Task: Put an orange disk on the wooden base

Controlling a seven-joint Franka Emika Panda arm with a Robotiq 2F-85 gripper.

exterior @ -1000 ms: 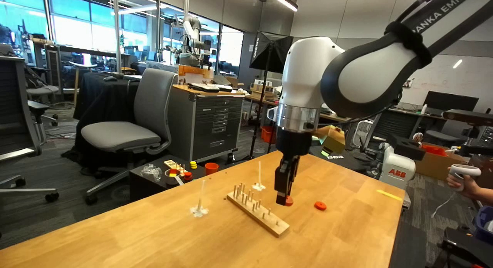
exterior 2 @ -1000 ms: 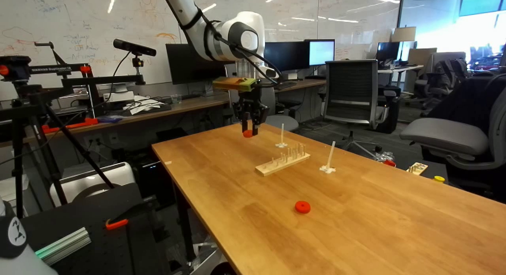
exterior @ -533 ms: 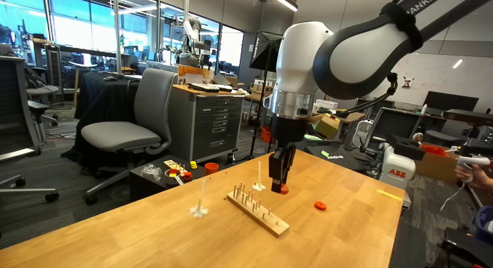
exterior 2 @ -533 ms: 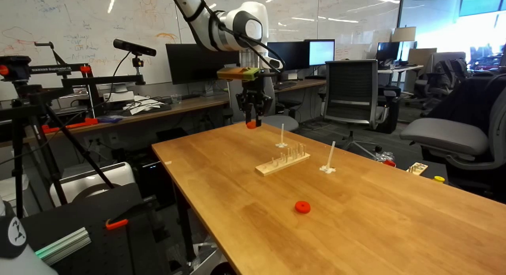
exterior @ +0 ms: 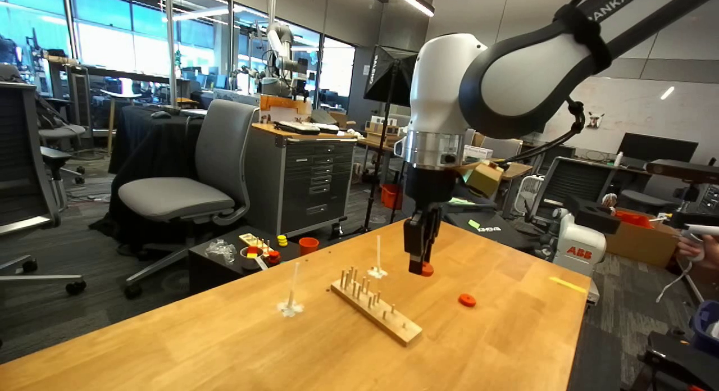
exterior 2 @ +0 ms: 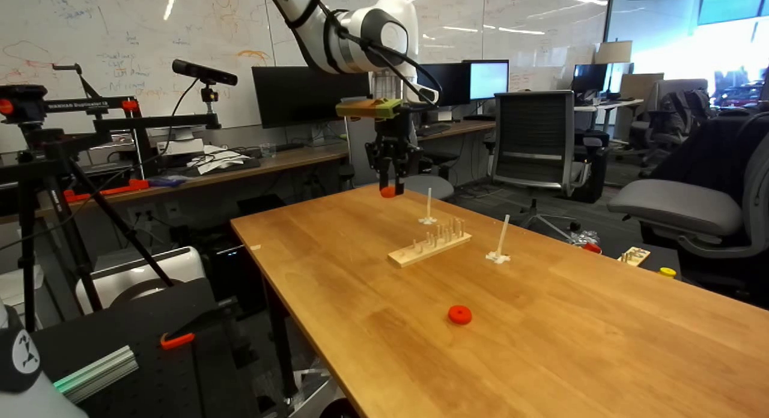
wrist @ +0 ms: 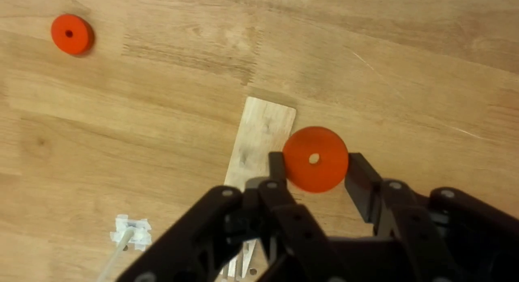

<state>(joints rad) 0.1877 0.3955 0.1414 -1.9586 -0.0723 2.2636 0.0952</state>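
Note:
An orange disk [wrist: 328,168] with a centre hole hangs in the air, pinched at its sides by my gripper [wrist: 316,160]. Both exterior views show the gripper [exterior: 422,267] and this disk [exterior 2: 387,192] above the table, beyond the base in an exterior view. The wooden base [exterior: 376,312] lies flat, several upright pegs along it, and none of them carries a disk. From the wrist, one end of the base [wrist: 253,138] shows left of the held disk; my fingers cover its middle. A second orange disk [exterior 2: 460,315] rests flat on the table, away from the base.
Two thin whitish posts [exterior: 293,287] with taped feet stand upright near the base; the farther post [exterior: 378,253] is close to the gripper's side. A low black stand [exterior: 219,278] beside the table bears another pegged board, an orange cup [exterior: 308,246] and yellow disks.
With the disk in its grip, my gripper has risen, then drifted a little to the right in both exterior views. The base and the table's disk have stayed put.

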